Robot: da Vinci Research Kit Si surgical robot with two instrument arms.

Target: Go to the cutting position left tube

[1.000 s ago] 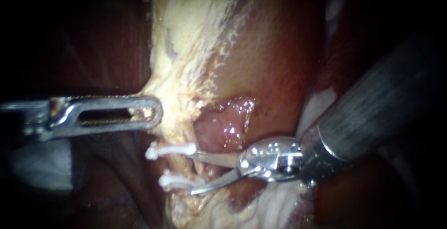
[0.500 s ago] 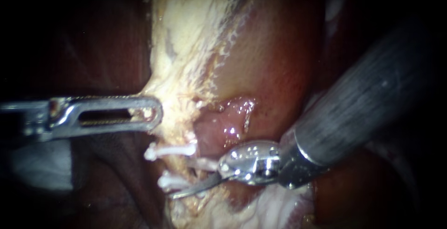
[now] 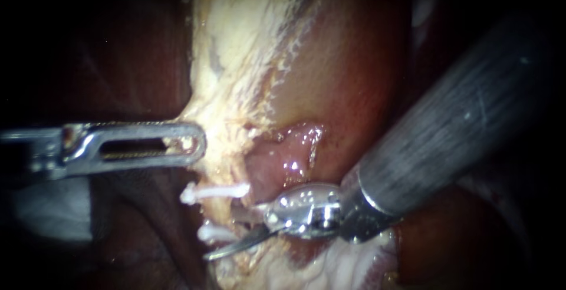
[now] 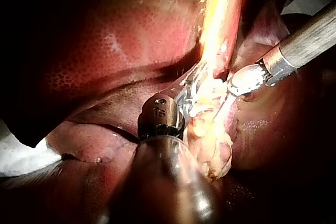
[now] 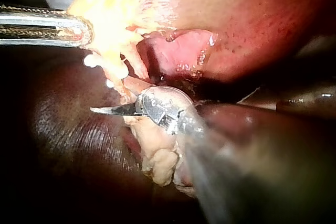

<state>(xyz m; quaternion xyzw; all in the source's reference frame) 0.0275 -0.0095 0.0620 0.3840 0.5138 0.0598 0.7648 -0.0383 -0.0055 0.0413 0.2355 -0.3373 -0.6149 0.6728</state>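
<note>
Your right instrument (image 3: 227,234) holds its blades apart, gripping nothing, at the tube (image 3: 223,210) half buried in pale tissue (image 3: 236,89) between two white clips (image 3: 213,192); your left instrument (image 3: 177,144) clamps that tissue to stretch it

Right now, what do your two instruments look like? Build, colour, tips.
Left instrument: bright silver jaws, long and flat, round-ended, with an oblong slot edged by fine teeth; dark round shaft. Right instrument: wide dark grey shaft with streaked finish, shiny rounded silver hub, two thin curved pointed blades. No cables visible.
</note>
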